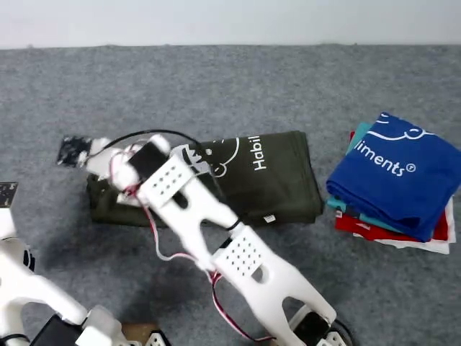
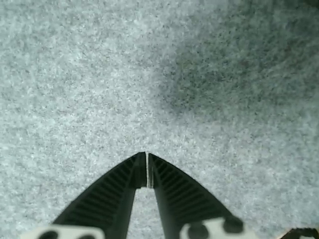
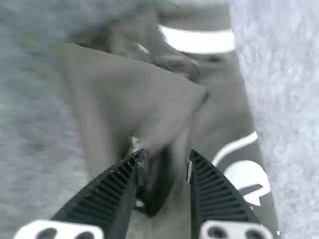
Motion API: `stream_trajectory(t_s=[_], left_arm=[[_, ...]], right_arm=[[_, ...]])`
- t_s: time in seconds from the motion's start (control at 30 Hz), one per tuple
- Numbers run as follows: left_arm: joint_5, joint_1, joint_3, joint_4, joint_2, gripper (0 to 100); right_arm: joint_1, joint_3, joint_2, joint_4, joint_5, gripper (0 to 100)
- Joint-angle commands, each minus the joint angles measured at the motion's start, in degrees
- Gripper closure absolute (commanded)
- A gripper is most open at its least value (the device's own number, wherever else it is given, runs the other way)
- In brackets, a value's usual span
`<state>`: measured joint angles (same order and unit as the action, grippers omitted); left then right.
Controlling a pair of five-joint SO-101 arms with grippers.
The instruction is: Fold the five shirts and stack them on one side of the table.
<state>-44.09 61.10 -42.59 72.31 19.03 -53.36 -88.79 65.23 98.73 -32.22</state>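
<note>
Right gripper (image 3: 163, 162): fingers closing on a raised fold at one end of the green shirt (image 3: 149, 99). Left gripper (image 2: 148, 167): fingers together, empty, over the grey table (image 2: 99, 74). Stack of folded shirts (image 1: 395, 184): close beside the green shirt.

White lettering ran up the folded dark olive-green cotton shirt (image 1: 277, 180), beside a white line drawing (image 1: 220, 157), its end hidden. More white script crossed the folded royal-blue cotton shirt (image 1: 403, 176) atop the stack, closing with a tiny circled mark. A small white tag (image 1: 270, 218) sat at the green hem, too small to read.
</note>
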Motion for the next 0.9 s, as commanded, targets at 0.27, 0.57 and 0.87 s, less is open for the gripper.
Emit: stream_trajectory(t_s=[0.27,0.57,0.87], left_arm=[[-0.3,-0.4,0.1,-0.8,1.8,98],[-0.4,-0.4,0.1,-0.8,1.8,98],[-0.4,-0.4,0.2,-0.8,2.0,98]], right_arm=[[-1.3,6.3,-1.5,2.7,4.6,99.1],[12.0,6.4,6.0,-1.6,-0.1,98.9],[10.2,-3.1,2.3,4.3,0.2,98.9]])
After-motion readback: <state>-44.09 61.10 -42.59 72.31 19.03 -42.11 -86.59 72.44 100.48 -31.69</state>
